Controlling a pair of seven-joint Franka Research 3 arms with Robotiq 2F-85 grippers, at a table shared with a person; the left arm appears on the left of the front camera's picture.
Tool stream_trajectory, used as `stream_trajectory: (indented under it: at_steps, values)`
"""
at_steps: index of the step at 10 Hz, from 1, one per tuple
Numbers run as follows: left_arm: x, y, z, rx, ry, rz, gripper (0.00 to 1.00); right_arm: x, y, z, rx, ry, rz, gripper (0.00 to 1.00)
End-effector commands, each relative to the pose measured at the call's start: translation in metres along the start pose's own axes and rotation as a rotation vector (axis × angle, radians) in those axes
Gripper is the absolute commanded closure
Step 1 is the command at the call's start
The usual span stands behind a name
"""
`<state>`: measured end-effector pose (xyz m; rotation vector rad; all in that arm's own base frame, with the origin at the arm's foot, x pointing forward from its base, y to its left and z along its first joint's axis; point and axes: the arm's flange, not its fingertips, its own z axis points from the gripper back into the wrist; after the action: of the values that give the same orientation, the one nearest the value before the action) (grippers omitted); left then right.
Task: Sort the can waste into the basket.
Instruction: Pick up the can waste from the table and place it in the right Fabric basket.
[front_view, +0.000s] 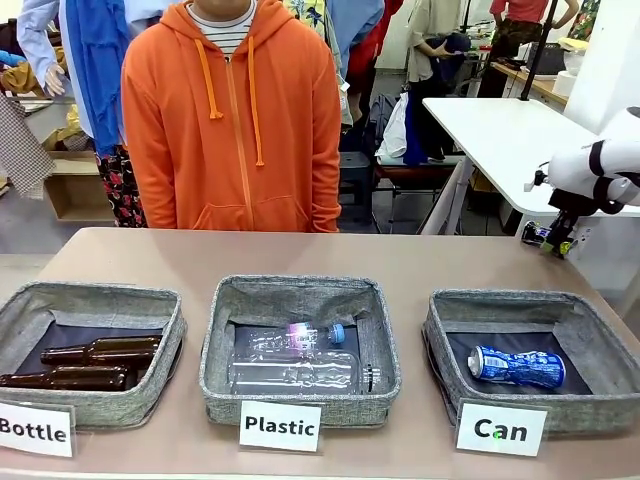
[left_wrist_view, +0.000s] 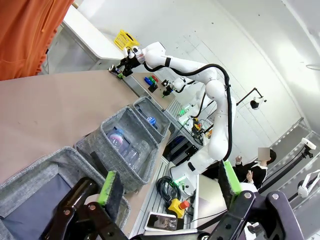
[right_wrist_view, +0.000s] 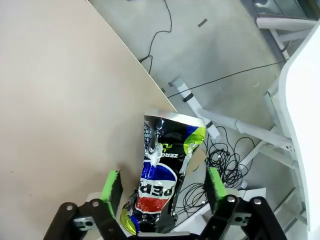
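Beyond tan tabletop (front_view: 400, 265): grey floor (right_wrist_view: 220, 45), loose cables (right_wrist_view: 220, 165), white table (front_view: 500, 135).

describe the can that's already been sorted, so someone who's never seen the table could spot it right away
Three grey fabric baskets sit in a row at the table's near edge; take the right-hand basket, behind the white "Can" card. On its dark lining lies a dented blue can on its side. The neighbouring baskets hold clear plastic bottles and brown glass bottles.

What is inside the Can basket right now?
One dented blue can lies on its side on the dark lining of the Can basket, toward the front. The near wall hides the lining's front strip, so anything flat there cannot be seen.
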<state>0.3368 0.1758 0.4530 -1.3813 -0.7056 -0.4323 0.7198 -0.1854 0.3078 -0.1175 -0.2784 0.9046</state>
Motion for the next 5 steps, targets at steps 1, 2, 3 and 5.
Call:
stream_trajectory:
  at_steps: [1, 2, 3, 5]
  values:
    - [-0.0008, -0.0034, -0.0001, 0.004, 0.008, 0.000, 0.00, 0.0011, -0.0101, -0.0027, 0.024, -0.004, 0.069, 1.00]
    - [-0.0008, -0.0034, -0.0001, 0.004, 0.008, 0.000, 0.00, 0.0005, -0.0104, -0.0045, 0.030, 0.004, 0.066, 0.65]
    - [-0.0008, -0.0034, -0.0001, 0.004, 0.008, 0.000, 0.00, 0.0002, -0.0100, -0.0045, 0.035, 0.007, 0.069, 1.00]
    - [-0.0008, -0.0034, -0.0001, 0.004, 0.008, 0.000, 0.00, -0.0008, -0.0049, 0.0023, 0.040, 0.015, 0.086, 1.00]
